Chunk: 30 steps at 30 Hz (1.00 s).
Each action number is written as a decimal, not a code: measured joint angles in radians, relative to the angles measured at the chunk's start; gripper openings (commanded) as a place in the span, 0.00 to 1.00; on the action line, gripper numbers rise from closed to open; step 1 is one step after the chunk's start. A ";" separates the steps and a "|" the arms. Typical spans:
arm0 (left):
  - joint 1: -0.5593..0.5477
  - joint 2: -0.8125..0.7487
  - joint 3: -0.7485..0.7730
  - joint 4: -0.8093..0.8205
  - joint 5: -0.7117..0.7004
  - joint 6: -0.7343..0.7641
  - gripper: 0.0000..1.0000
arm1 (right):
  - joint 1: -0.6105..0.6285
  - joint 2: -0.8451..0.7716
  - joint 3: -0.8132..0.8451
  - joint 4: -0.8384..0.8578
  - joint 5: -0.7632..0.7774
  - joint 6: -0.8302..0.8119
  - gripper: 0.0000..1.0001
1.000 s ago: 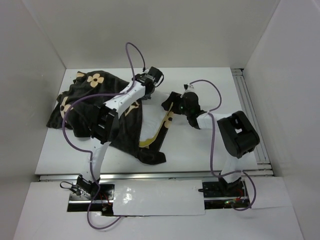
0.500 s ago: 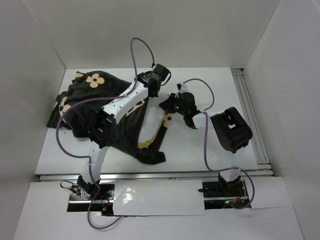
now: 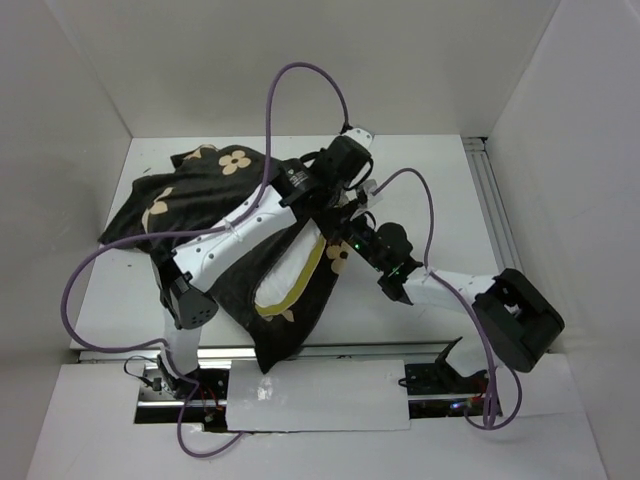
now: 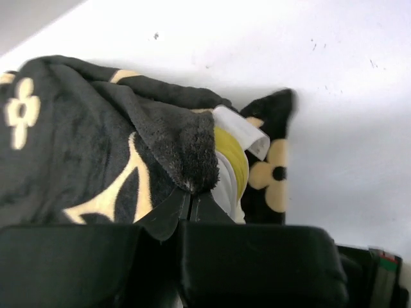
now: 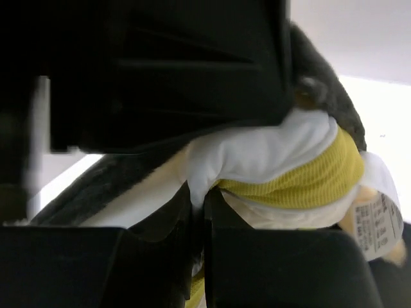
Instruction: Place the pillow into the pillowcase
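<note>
The black-brown pillowcase (image 3: 190,200) with tan flowers lies bunched from the far left toward the table's front edge. My left gripper (image 3: 328,205) is shut on its plush edge (image 4: 192,160), holding it up over the pillow. The white pillow (image 3: 290,265) with its yellow seam (image 3: 312,262) shows in the opening, mostly covered by the case. In the right wrist view my right gripper (image 5: 204,199) is shut on a fold of the pillow's white cloth (image 5: 270,151), just beside the yellow seam (image 5: 302,179). The two grippers sit close together at the case's mouth.
The white table (image 3: 450,180) is boxed in by white walls, with a metal rail (image 3: 497,210) along its right edge. A purple cable (image 3: 300,70) loops high above the left arm. A white care label (image 5: 379,221) hangs off the pillow's corner.
The right gripper has shut on the pillow and has risen, its elbow swinging out to the right. The left arm has pulled the pillowcase edge up and to the right, dragging the fabric along.
</note>
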 measured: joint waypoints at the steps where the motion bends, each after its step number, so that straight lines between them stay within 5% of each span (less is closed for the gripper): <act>1: -0.018 -0.001 0.008 -0.002 -0.026 0.014 0.00 | 0.002 0.005 -0.006 0.029 0.008 -0.006 0.00; 9: -0.147 -0.055 0.016 -0.028 -0.060 0.045 0.00 | -0.024 0.188 0.014 0.249 0.129 0.041 0.00; 18: -0.159 -0.074 0.005 -0.025 -0.031 0.022 0.00 | -0.017 0.308 0.078 0.321 0.242 0.088 0.03; 20: -0.155 -0.064 0.005 -0.025 -0.023 0.005 0.16 | -0.014 0.296 0.048 0.325 0.259 0.091 0.18; 21: -0.148 -0.057 0.005 -0.025 -0.009 -0.006 0.23 | -0.014 0.280 0.020 0.325 0.263 0.095 0.51; 22: -0.135 -0.047 0.005 -0.022 0.009 -0.016 0.34 | -0.016 0.258 -0.011 0.315 0.265 0.106 0.64; 23: -0.118 -0.035 0.005 -0.013 0.034 -0.033 0.56 | -0.020 0.227 -0.040 0.282 0.259 0.109 0.69; 26: -0.076 0.007 0.007 0.035 0.084 -0.064 0.97 | -0.032 0.091 -0.097 0.085 0.236 0.132 0.81; 30: -0.037 0.024 0.007 0.061 0.108 -0.080 1.00 | -0.045 -0.159 -0.099 -0.334 0.228 0.185 0.85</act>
